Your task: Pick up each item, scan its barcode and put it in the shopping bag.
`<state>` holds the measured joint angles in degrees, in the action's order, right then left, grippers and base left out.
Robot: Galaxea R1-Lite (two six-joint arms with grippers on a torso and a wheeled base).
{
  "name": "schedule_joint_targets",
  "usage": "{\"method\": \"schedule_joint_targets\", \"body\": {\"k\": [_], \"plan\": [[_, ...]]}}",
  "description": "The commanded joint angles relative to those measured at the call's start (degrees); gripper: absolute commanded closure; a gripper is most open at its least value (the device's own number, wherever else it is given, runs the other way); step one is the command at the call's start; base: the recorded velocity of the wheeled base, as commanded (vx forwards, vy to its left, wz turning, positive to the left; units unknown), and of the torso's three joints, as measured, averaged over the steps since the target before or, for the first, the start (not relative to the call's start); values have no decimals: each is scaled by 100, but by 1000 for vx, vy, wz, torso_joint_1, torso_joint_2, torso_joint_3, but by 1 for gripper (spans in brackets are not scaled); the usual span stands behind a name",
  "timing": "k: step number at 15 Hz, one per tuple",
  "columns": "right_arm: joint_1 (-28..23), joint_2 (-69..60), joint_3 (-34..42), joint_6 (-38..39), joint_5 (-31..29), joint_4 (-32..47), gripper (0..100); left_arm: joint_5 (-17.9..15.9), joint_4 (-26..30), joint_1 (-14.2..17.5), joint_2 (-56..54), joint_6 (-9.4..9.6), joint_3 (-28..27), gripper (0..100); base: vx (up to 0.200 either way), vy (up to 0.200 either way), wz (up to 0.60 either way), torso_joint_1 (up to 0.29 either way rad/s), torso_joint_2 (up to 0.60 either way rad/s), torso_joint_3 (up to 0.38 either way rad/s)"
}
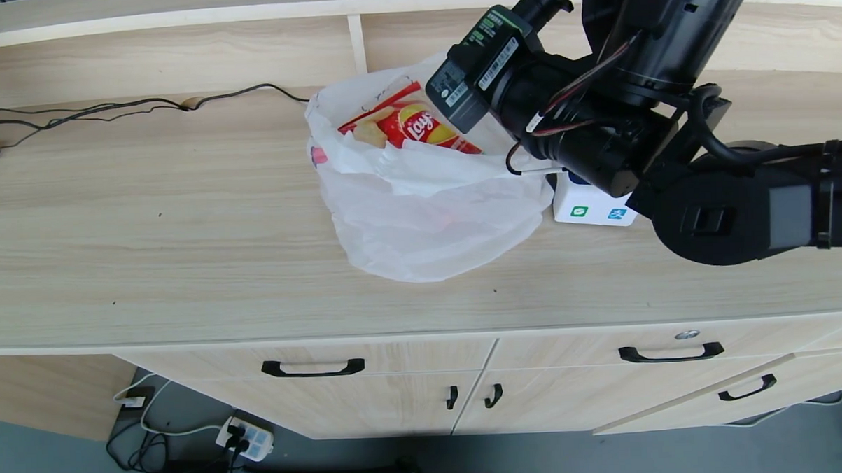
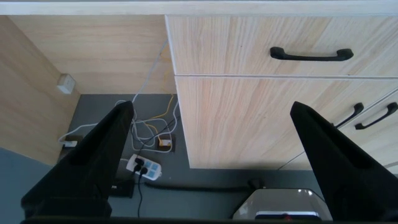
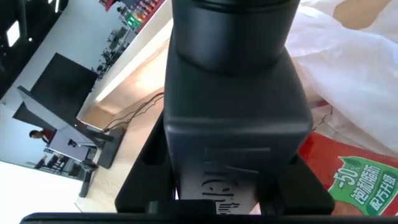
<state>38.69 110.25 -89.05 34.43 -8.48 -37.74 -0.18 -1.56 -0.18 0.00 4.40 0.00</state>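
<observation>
A white plastic shopping bag (image 1: 427,222) lies open on the wooden counter (image 1: 148,232), with a red chips bag (image 1: 417,128) inside its mouth. My right gripper (image 1: 510,86) is shut on a black bottle-like item (image 1: 471,70) with a green label and barcode stickers, held just above the bag's far right rim. In the right wrist view the black item (image 3: 236,112) sits in that gripper (image 3: 224,193), over the chips bag (image 3: 348,174) and the bag's plastic (image 3: 348,50). My left gripper (image 2: 211,112) hangs open below counter level, facing the cabinet fronts, with nothing in it.
A small white scanner box (image 1: 591,206) stands right of the bag, partly behind my right arm. Black cables (image 1: 108,111) trail along the back left of the counter. A raised shelf ledge (image 1: 175,17) runs along the back. Drawers with black handles (image 1: 313,368) sit below.
</observation>
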Motion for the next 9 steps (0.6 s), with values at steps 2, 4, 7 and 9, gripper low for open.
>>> {"method": "schedule_joint_targets", "body": {"k": [2, 4, 7, 9], "plan": [[42, 49, 2, 47, 5, -23, 100, 1, -2, 1, 9, -1, 0, 0, 0, 0, 0, 0, 0, 0], [323, -144, -183, 354, 180, 30, 100, 1, -2, 1, 9, 17, 0, 0, 0, 0, 0, 0, 0, 0], [420, -285, -7, 838, 137, 566, 100, 1, -2, 1, 9, 35, 0, 0, 0, 0, 0, 0, 0, 0], [349, -197, 55, 838, -22, 575, 100, -8, -2, 1, 9, 52, 0, 0, 0, 0, 0, 0, 0, 0]]}}
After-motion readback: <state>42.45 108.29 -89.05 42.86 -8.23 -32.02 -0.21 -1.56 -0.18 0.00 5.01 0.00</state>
